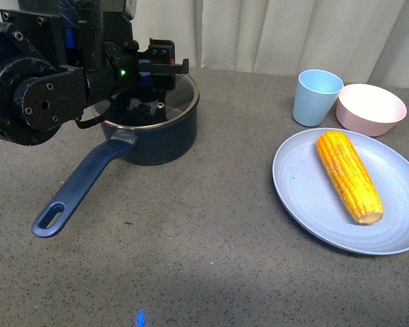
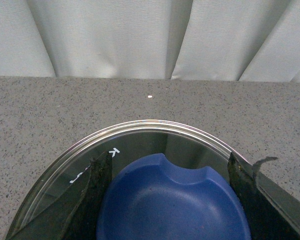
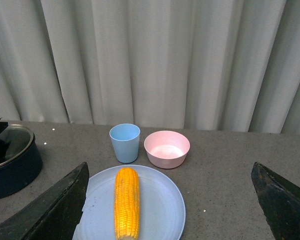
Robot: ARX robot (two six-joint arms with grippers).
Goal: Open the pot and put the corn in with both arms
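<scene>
Left gripper (image 2: 170, 160) flanks the knob (image 2: 169, 205) of the pot (image 1: 156, 139) lid (image 2: 140, 131), far left; grip unclear. Right gripper (image 3: 169, 167) gapes wide. Corn (image 1: 348, 176) lies right.

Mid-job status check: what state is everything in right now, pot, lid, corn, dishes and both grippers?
Pot: upright, closed.
Glass lid: seated on the pot.
Corn: lying on the plate, untouched.
Plate: holds only the corn.
Light blue cup: upright.
Pink bowl: upright, empty.
Left gripper: jaws straddle the lid knob; grip unclear.
Right gripper: jaws wide open, empty.
</scene>
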